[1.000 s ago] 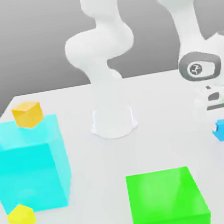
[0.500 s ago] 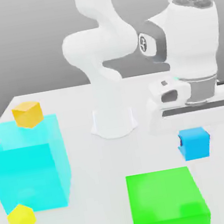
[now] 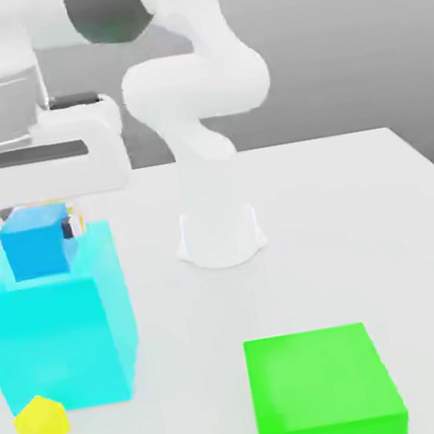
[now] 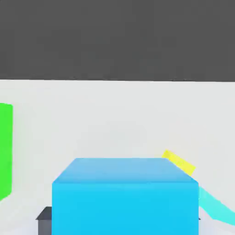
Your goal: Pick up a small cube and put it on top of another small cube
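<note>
In the exterior view, the table [image 3: 301,277] stretches pale toward a grey backdrop. I hold the blue cube [image 3: 37,243] between my fingers [image 3: 68,229], in front of the orange cube [image 3: 55,203] (likely my stacking spot) and seemingly above the big cyan block [image 3: 57,337]. In the hand view, dark fingertips [image 4: 44,222] flank the cube, a side grip that probably leaves its underside free for placing.
</note>
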You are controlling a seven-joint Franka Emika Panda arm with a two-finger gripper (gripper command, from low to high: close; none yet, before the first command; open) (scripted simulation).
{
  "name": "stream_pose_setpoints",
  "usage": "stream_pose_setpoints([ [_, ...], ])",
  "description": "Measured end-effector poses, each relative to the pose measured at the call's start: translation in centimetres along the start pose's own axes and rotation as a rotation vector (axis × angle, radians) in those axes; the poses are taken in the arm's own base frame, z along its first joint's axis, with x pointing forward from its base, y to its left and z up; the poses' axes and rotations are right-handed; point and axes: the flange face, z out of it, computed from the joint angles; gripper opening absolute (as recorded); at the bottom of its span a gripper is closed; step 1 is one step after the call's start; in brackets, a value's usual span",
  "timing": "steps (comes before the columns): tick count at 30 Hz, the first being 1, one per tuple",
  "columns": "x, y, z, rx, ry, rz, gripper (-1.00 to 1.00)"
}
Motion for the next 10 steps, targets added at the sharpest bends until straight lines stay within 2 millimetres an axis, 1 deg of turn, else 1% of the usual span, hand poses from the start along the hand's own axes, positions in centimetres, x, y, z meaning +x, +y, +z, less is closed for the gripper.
stream_pose_setpoints([
  [2, 0.9, 5.3, -1.4, 0.001, -0.006, 0.013, -1.00],
  [3, 1.0, 7.1, -1.4, 0.002, -0.009, 0.017, -1.00],
  [4, 1.1, 8.0, -0.6, 0.002, -0.010, 0.019, -1.00],
  [6, 1.2, 8.7, 1.9, 0.003, -0.011, 0.020, -1.00],
  [7, 1.1, 8.9, 3.3, 0.003, -0.011, 0.021, 1.00],
  [10, 1.1, 8.9, 3.3, 0.003, -0.011, 0.021, 1.00],
])
